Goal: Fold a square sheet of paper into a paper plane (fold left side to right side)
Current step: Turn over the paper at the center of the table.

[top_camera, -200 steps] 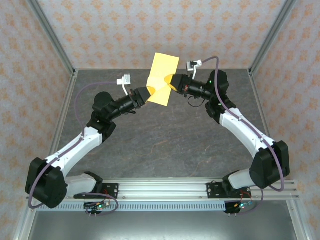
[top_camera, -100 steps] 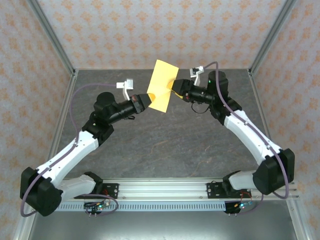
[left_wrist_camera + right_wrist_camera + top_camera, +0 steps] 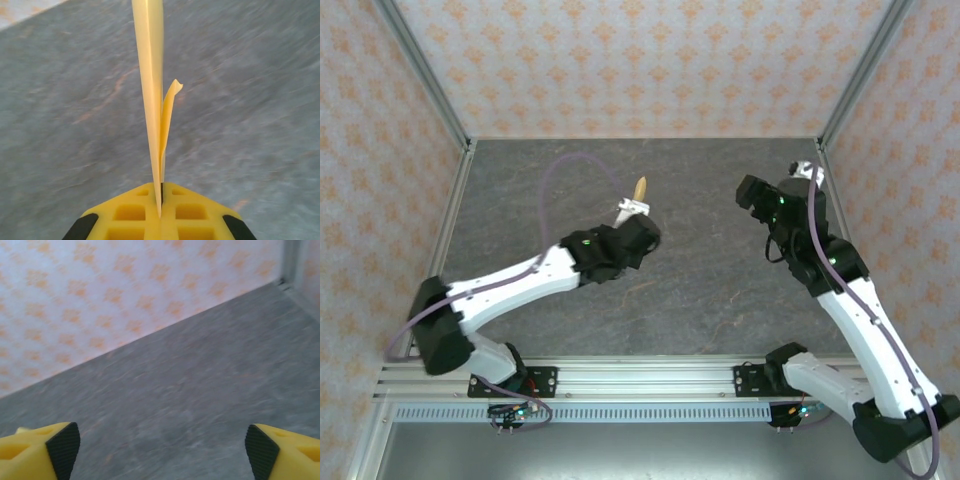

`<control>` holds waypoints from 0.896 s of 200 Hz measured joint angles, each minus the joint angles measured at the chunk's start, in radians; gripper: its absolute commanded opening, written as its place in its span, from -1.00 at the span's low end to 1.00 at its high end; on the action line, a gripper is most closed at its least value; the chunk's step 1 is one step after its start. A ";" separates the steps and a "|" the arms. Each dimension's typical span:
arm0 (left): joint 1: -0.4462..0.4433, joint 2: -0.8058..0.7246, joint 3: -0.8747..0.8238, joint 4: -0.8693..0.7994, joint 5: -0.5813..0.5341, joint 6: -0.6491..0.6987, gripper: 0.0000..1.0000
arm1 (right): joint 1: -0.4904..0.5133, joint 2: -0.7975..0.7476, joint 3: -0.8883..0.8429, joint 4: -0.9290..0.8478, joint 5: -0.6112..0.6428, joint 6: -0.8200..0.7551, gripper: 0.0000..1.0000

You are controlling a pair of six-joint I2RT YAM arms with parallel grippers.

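a: patterned walls [image 3: 640, 60] on three sides, grey desk [image 3: 710, 290] below. where's the sheet of paper [image 3: 149, 75]?

b: up off the desk, around the middle and a bit toward the back. the left fingers [image 3: 160, 207] are pressed fully together on one edge of it. it stands away from them edge-on, already doubled over.

a: and the right fingers [image 3: 752, 192]?

b: spread wide with nothing in them, off to the right and well apart from the sheet.

a: so the fold is made but not sharp?

b: that's my read. one layer peels away from the other partway up and ends in a curled tip, so the halves aren't lying flush.

a: what would do this step well?

b: i'd lay the sheet flat on the desk rather than work it in the air. line up the free edges first, then press along the crease from one end to the other. the right fingers could pin the loose layer while the left ones hold their edge.

a: any risk?

b: it's thin paper. a pinch at a single edge lets it twist or sag, and a crooked first fold would throw off every later one.
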 measured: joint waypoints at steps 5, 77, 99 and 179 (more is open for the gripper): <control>-0.010 0.041 0.027 -0.032 -0.040 -0.006 -1.00 | 0.000 -0.010 -0.005 -0.007 0.024 -0.002 0.86; -0.046 0.679 0.448 -0.559 -0.311 -0.237 -1.00 | 0.000 -0.037 -0.033 -0.050 0.178 -0.048 0.90; -0.061 0.768 0.474 -0.616 -0.299 -0.249 -1.00 | 0.000 -0.040 -0.043 -0.052 0.186 -0.057 0.90; -0.072 0.809 0.526 -0.614 -0.116 -0.200 -0.73 | 0.000 -0.042 -0.065 -0.051 0.189 -0.069 0.93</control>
